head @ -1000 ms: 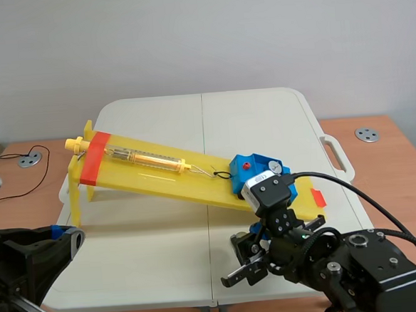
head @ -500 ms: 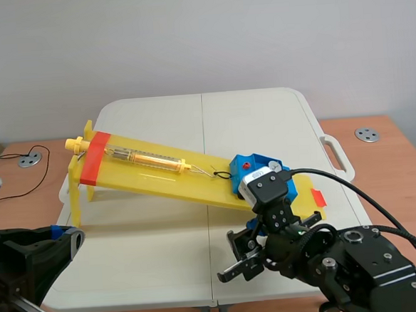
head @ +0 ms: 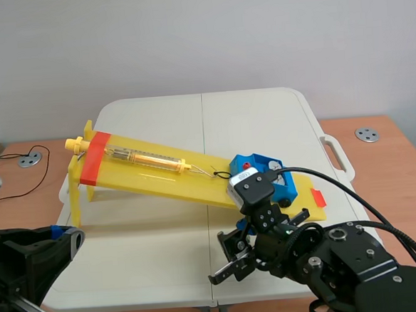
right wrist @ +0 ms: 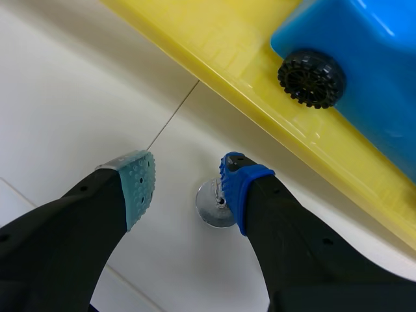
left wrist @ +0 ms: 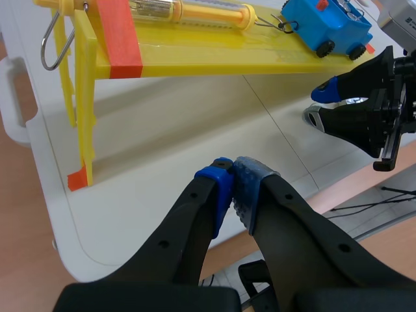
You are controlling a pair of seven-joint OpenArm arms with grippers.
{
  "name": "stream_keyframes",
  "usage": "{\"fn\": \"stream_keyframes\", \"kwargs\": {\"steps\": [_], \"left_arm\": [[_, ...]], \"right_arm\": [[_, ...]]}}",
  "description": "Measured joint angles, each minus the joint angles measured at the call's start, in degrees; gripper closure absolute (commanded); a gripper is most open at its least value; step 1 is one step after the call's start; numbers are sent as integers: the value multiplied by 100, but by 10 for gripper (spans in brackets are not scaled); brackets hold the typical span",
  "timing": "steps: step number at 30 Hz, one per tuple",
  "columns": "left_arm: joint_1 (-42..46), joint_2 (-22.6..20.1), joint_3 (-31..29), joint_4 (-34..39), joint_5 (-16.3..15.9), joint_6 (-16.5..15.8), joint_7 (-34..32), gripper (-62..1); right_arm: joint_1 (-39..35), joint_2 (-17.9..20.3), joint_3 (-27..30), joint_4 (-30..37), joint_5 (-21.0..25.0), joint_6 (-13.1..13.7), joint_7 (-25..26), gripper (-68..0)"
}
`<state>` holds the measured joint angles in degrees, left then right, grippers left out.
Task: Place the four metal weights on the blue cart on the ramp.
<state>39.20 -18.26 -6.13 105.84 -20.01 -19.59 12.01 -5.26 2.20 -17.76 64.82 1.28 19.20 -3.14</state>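
The fine marks along the yellow spring scale (head: 147, 159) are too small to be read.

One metal weight (right wrist: 213, 207) is seen as a small, flat, shiny silver disc, partly hidden by a finger. It is laid on the smooth white table (right wrist: 78, 97), just beside the lower edge of the ramp (right wrist: 214, 39) and near the blue cart (right wrist: 364, 45). The right claw (right wrist: 188, 185) is held released around it. The disc is found between the fingers, close against the blue dotted pad (right wrist: 237, 185), while the grey-green dotted pad (right wrist: 138, 185) is kept apart from it. Whether the blue pad is touching the disc cannot be told.

The ramp is made of glossy, translucent yellow plastic and is tilted on thin legs. The cart is a boxy body of smooth blue plastic, fitted with a black ribbed wheel (right wrist: 311, 78). It is stood near the low end of the ramp and is hooked by a thin wire to the spring scale. A round silvery piece is glimpsed on its top in the scene view, but the number of weights there cannot be told.

The left claw (left wrist: 233, 188) is clenched on nothing, its pads pressed together, and is held above the near table edge.
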Motion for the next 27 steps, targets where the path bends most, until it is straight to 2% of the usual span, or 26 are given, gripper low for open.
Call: {"fn": "stream_keyframes", "kwargs": {"steps": [11,18,27], "left_arm": [[0,0,0,0,0,0,0,-51],[0,0,0,0,0,0,0,-51],[0,0,0,0,0,0,0,-51]], "right_arm": [[-2,2,0,-98,-2,-42,15,-244],[20,2,2,-282,2,-83,234,-201],[66,2,2,-354,2,-345,308,-43]]}}
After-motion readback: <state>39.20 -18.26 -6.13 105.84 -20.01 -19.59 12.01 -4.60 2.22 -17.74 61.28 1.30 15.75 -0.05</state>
